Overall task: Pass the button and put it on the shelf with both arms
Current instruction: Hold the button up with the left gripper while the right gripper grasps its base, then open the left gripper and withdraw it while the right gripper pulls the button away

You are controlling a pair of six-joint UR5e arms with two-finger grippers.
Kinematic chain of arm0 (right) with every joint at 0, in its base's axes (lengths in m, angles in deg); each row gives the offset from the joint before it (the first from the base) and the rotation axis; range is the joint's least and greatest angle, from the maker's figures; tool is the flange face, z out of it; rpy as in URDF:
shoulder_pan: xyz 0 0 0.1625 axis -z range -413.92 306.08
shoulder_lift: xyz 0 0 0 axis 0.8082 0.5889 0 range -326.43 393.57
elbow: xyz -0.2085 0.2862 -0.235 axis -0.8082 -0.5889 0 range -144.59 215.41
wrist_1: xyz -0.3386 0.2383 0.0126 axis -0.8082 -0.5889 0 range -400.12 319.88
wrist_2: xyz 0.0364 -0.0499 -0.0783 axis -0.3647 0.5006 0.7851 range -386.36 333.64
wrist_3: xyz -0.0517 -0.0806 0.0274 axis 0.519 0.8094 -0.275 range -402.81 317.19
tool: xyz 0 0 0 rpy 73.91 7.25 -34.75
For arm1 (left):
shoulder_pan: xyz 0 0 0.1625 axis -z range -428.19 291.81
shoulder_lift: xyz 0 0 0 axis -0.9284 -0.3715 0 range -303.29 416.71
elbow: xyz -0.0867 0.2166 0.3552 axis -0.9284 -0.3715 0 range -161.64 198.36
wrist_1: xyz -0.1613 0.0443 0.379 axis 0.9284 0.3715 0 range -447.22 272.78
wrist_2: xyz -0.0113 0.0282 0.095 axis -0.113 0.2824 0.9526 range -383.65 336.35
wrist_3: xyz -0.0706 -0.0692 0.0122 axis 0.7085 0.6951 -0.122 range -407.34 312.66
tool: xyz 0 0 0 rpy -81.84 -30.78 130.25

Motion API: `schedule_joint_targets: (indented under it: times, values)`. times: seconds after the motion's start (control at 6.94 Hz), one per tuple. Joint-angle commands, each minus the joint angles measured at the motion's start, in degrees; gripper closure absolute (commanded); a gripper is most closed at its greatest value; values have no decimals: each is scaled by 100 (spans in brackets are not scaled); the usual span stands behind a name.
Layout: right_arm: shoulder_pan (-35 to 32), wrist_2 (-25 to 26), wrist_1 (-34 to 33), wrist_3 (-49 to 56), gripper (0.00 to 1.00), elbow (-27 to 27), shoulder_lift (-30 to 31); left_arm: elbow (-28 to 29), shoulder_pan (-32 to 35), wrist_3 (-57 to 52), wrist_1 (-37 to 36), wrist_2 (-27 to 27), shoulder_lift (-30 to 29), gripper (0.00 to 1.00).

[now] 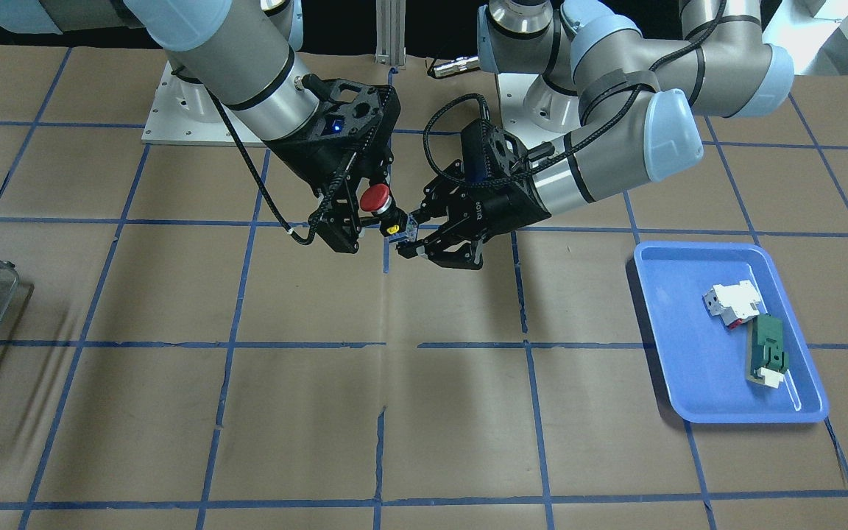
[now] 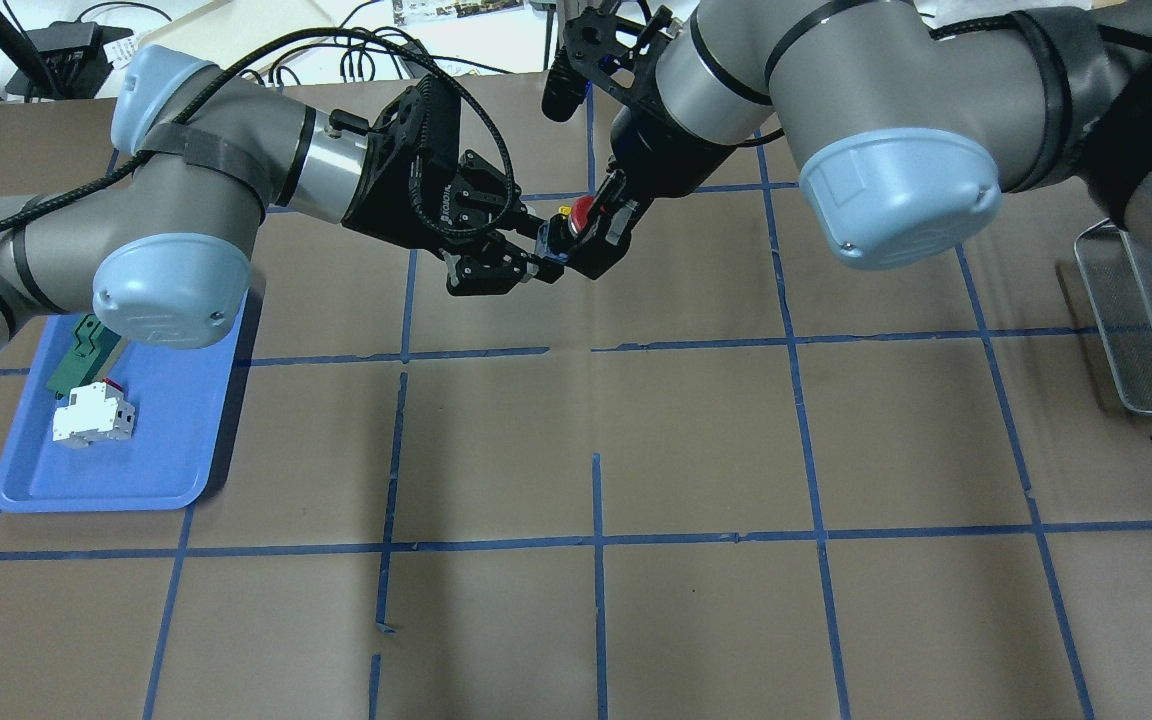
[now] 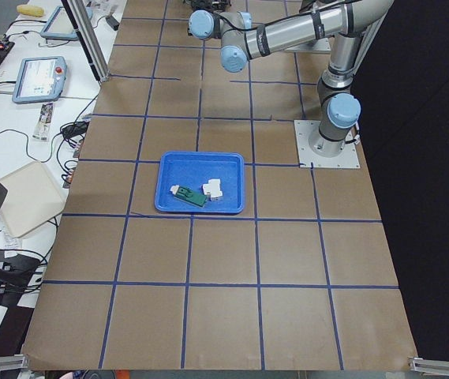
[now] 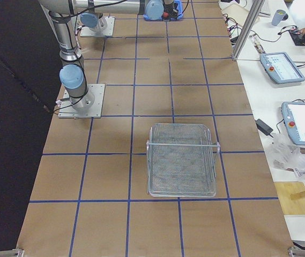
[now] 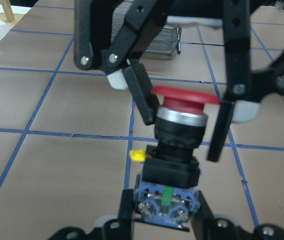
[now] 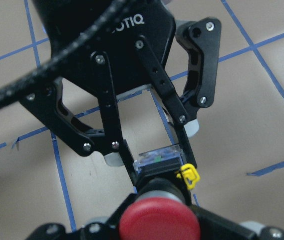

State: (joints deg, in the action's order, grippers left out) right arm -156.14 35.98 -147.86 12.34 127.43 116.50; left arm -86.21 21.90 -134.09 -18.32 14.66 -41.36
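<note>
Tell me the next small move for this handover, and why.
Probably shut the right pincer on the button: its fingers straddle the black body, one with a visible gap, while the left pincer clamps the blue base.

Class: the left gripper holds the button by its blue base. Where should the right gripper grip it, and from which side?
Take the button by its black neck under the red cap, right gripper fingers either side, approaching from the cap end. The left gripper blocks the base, and the wider cap should resist slipping.
</note>
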Motion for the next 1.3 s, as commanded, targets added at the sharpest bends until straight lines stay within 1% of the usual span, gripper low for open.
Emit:
schedule_joint_targets:
  times: [0.0, 0.14, 0.29, 0.72, 0.86, 1.01, 1.15]
  values:
    - [0, -11, -10, -12, 100, -17, 4, -1, 0, 9, 0, 1, 15, 95]
    - [0, -11, -10, -4, 100, -26, -5, 16, 0, -26, -9, 1, 7, 21]
    - [0, -11, -10, -4, 100, -26, -14, 43, -9, -17, 0, 45, 15, 0]
    - [131, 41, -1, 14, 100, -44, -14, 130, -17, 18, 87, 290, 85, 0]
    - [315, 129, 16, 14, 100, -44, 30, 174, -17, 357, 166, 726, 207, 0]
    - [639, 312, 69, 14, 100, -44, 48, 427, -9, 839, 376, 1514, 313, 0]
    - [1025, 619, 95, 31, 100, -44, 65, 899, -9, 1384, 1092, 1713, 349, 0]
